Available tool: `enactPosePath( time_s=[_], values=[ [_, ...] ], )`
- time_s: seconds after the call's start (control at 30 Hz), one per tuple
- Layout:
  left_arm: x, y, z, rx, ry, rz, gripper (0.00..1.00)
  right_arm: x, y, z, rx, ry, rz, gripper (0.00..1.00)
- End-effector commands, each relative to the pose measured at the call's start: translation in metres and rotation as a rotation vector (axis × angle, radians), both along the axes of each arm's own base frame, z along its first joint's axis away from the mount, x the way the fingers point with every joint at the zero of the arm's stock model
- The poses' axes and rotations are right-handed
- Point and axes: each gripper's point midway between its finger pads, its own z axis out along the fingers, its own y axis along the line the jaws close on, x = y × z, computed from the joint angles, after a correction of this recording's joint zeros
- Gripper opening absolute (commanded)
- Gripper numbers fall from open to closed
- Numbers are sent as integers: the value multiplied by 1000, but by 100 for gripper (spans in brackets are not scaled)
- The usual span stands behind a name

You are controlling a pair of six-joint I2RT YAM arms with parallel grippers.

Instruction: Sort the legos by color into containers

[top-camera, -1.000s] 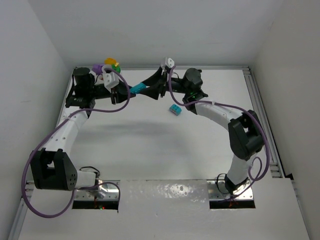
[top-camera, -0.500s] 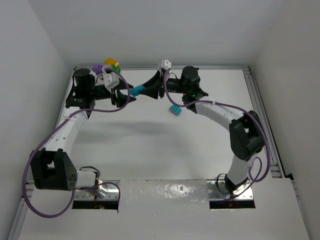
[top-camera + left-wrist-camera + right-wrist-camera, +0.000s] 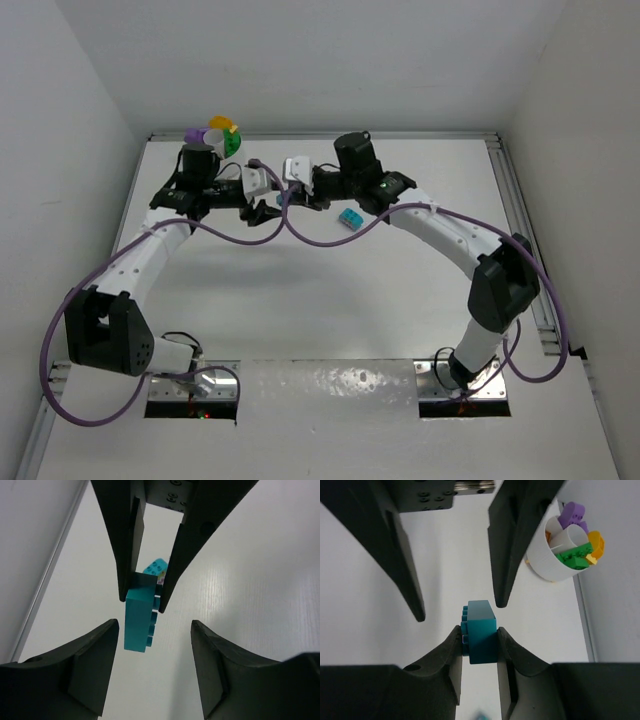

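My right gripper [image 3: 477, 630] is shut on a dark teal brick [image 3: 481, 635] and holds it above the table. In the top view the right gripper [image 3: 290, 192] meets my left gripper [image 3: 264, 205] nose to nose at the back centre. My left gripper [image 3: 154, 629] is open, and its fingers stand either side of the free end of the held brick [image 3: 140, 622] without touching it. A second, lighter teal brick [image 3: 349, 219] lies on the table and also shows in the left wrist view [image 3: 156, 567]. The white divided bowl [image 3: 211, 145] stands at the back left.
In the right wrist view the bowl [image 3: 547, 562] holds purple [image 3: 572, 515], green [image 3: 572, 557] and orange [image 3: 596, 545] bricks in separate sections. White walls close the table at the back and sides. A metal rail [image 3: 510, 190] runs along the right edge.
Both grippers have swung toward each other and a little nearer the table's middle. The dark teal brick has moved with them and now sits between the left gripper's open fingers.
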Motion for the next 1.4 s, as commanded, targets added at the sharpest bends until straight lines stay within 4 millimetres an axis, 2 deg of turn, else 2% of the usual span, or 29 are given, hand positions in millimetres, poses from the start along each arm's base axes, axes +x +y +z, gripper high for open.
enactPosePath(
  time_s=[0.0, 0.07, 0.17, 0.27, 0.43, 0.6, 0.63, 0.7, 0.9, 1.07, 1.17, 1.33, 1.37],
  values=[
    [2, -2, 2, 84, -118, -50, 56, -14, 0, 15, -97, -151, 65, 0],
    [-6, -8, -3, 127, -136, -93, 54, -17, 0, 11, -129, -172, 75, 0],
    [-3, -11, 1, 140, -179, -105, 48, -18, 1, 9, -152, -190, 78, 0],
    [-1, -11, -1, 140, -169, -94, 45, -21, 0, 9, -156, -196, 83, 0],
    [-9, -13, -9, 139, -128, -113, 46, -24, 3, 19, -118, -208, 80, 0],
    [-19, -20, -5, 89, -104, -148, 44, -24, 4, 19, -109, -205, 80, 0],
    [-16, -23, 2, 66, -107, -134, 40, -25, 5, 19, -105, -202, 79, 0],
    [-16, -25, 3, 56, -118, -135, 38, -25, 6, 20, -99, -198, 76, 0],
    [-15, -28, -3, 66, -114, -127, 33, -27, 10, 24, -79, -195, 84, 0],
    [-15, -30, 0, 58, -116, -125, 15, -29, 12, 27, -69, -196, 90, 0],
    [-12, -31, 4, 41, -121, -115, 0, -29, 12, 28, -59, -189, 89, 0],
    [-10, -30, 4, 35, -96, -82, 0, -27, 10, 27, -57, -192, 61, 0],
    [-8, -28, 2, 39, -88, -71, 0, -27, 9, 21, -60, -175, 46, 4]
  ],
)
